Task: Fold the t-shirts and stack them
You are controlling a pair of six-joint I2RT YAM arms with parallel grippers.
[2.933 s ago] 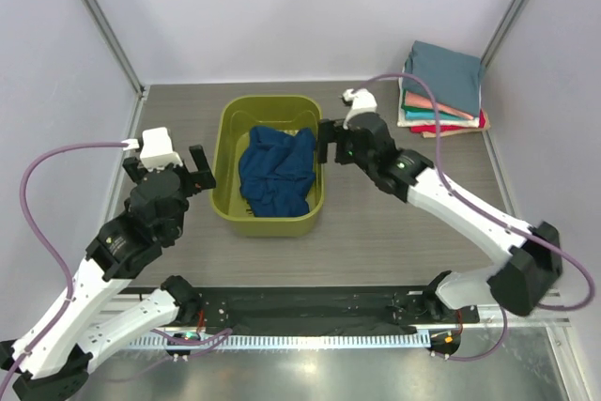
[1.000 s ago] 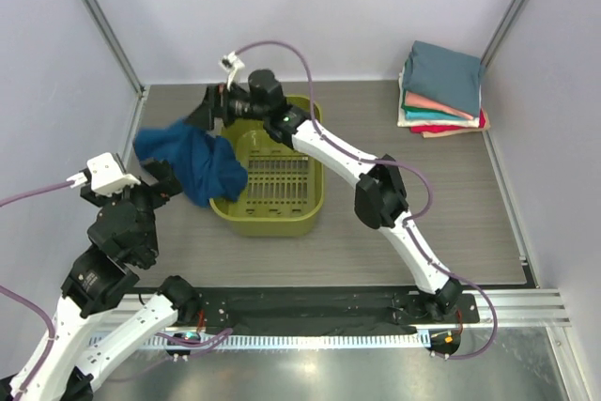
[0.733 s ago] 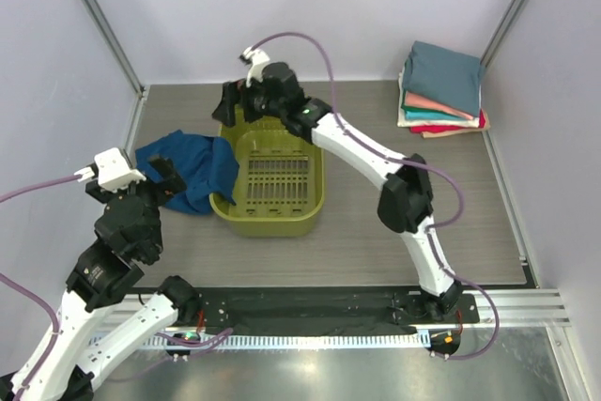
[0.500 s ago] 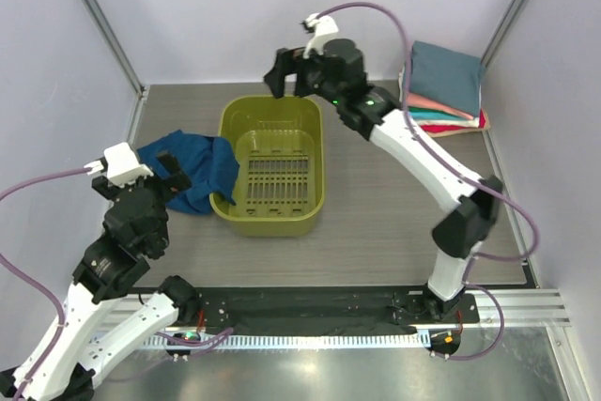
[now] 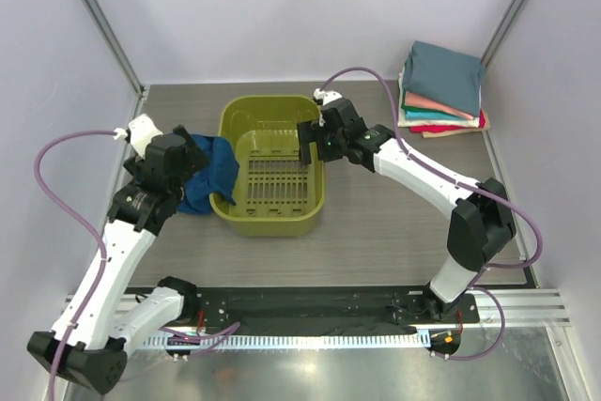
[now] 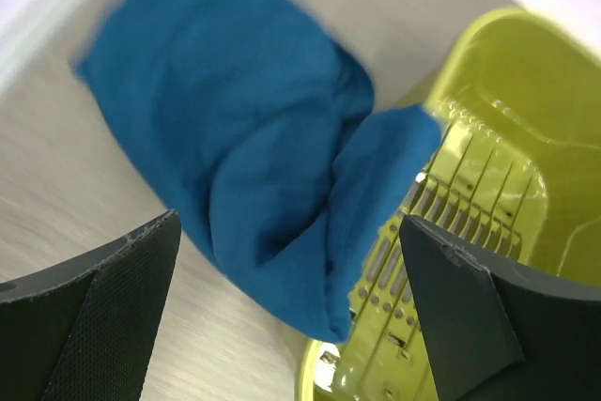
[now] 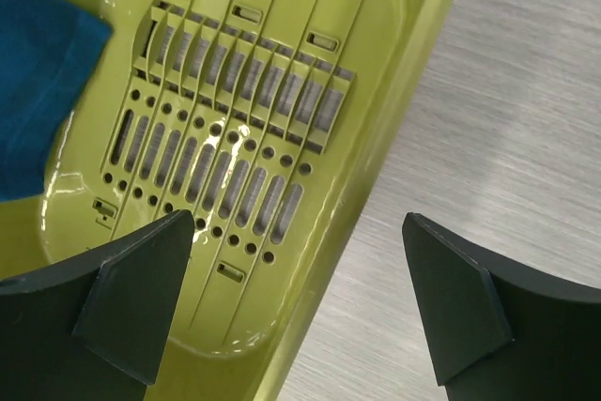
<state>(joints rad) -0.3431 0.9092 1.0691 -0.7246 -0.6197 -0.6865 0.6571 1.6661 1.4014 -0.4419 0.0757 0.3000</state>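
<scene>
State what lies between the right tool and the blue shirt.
Between right tool and blue shirt: only the slotted floor of the basket, top external view.

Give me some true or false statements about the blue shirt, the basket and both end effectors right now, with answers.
1. The blue shirt lies wholly inside the basket. False: it is mostly on the table, one edge draped over the basket's left rim.
2. The left end effector is open above the shirt. True.
3. The right end effector grips the basket. False: it is open, gripping nothing.
4. The folded stack sits at the far right corner. True.
</scene>
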